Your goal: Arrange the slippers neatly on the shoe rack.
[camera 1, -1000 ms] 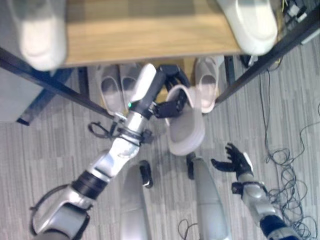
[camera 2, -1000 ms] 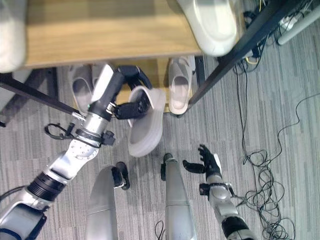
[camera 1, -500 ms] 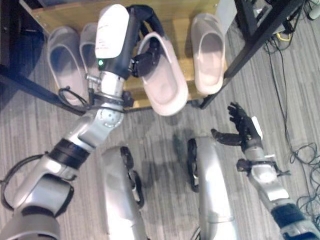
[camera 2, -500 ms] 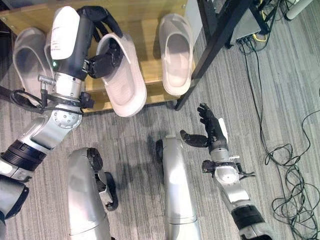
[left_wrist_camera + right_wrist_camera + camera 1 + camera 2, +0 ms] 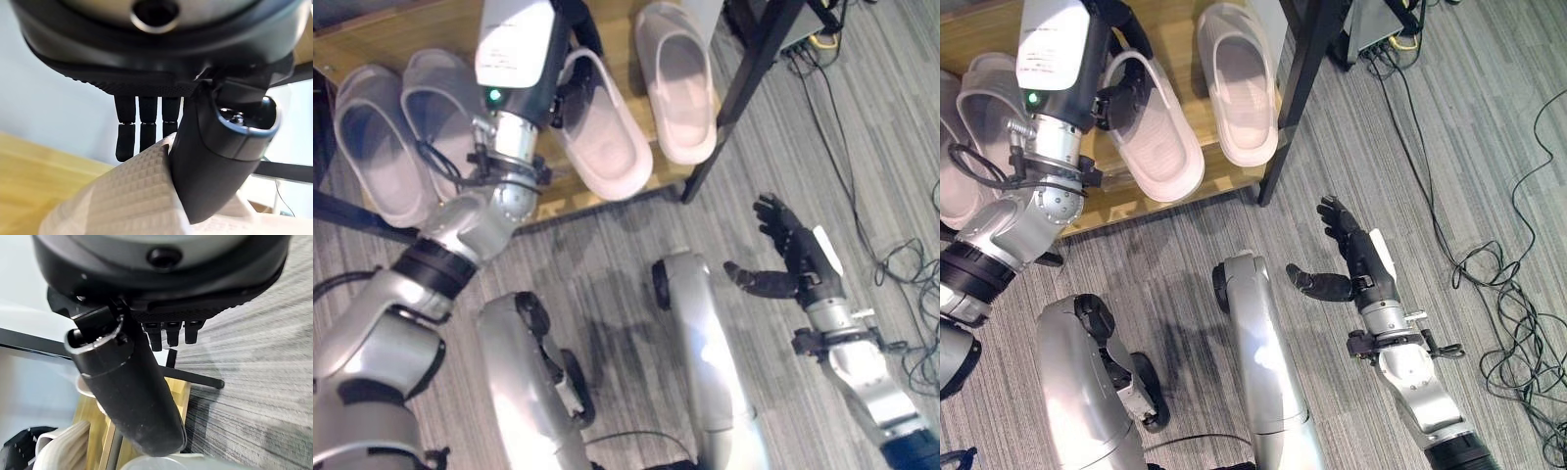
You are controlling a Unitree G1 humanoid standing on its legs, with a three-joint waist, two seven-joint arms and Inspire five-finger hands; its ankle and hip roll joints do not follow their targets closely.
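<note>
Slipper [image 5: 604,137] overhanging shoe rack [image 5: 372,29] edge

Left hand [image 5: 570,73] seen from its back — fingers [image 5: 141,132] go behind the held slipper [image 5: 602,137]. Shoe rack [image 5: 401,29] cut by top edge — leftmost slipper [image 5: 952,186] cropped.

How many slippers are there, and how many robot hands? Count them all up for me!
Slippers: 4 — two on the left of the wooden shelf, one held in the left hand, one on the right.
Robot hands: 2 — left hand, right hand.
Total: 6
</note>
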